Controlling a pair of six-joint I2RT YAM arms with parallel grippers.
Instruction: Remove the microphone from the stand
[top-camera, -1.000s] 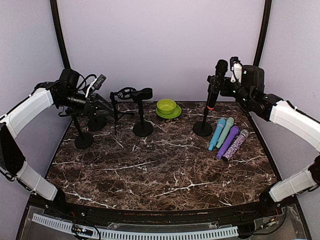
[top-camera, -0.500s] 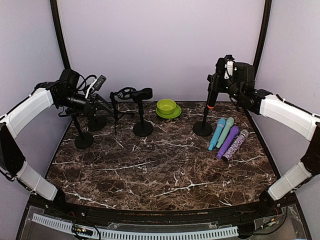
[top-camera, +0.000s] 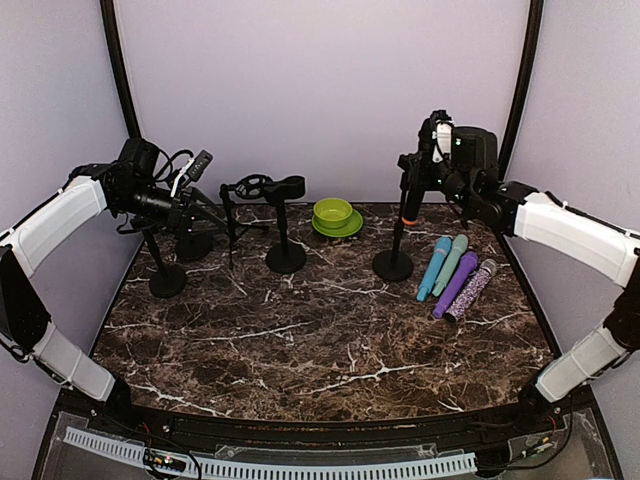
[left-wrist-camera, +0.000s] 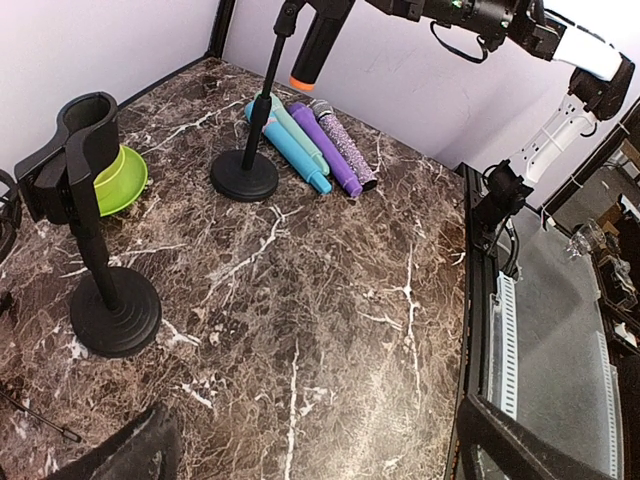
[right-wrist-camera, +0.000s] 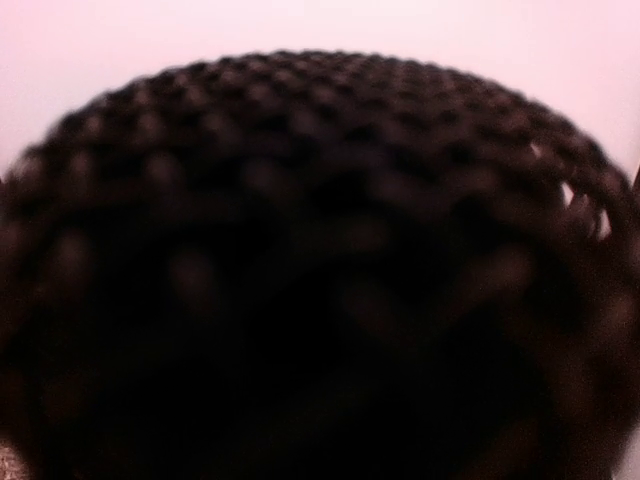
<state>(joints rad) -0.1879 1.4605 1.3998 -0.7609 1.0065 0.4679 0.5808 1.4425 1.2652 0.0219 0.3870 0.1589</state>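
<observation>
A black microphone (top-camera: 412, 190) with an orange band at its lower end sits tilted in the clip of a stand (top-camera: 393, 265) at the back right of the table. My right gripper (top-camera: 430, 150) is shut on the microphone's body, just below the head. The dark mesh head (right-wrist-camera: 320, 270) fills the right wrist view and hides the fingers. The left wrist view shows the same microphone (left-wrist-camera: 318, 35) and the stand's round base (left-wrist-camera: 244, 182) from across the table. My left gripper (top-camera: 200, 212) hangs open at the back left among other stands, holding nothing.
Several loose microphones (top-camera: 455, 275) in blue, teal, purple and glitter lie right of the stand. A green bowl (top-camera: 334, 214) sits at the back centre. An empty stand (top-camera: 285, 230) and more black stands (top-camera: 167, 275) crowd the back left.
My right gripper moved in onto the microphone's body, just below the head, and closed. It then shifted left, and the stand's base slid left and slightly forward with it. The left arm has not moved.
</observation>
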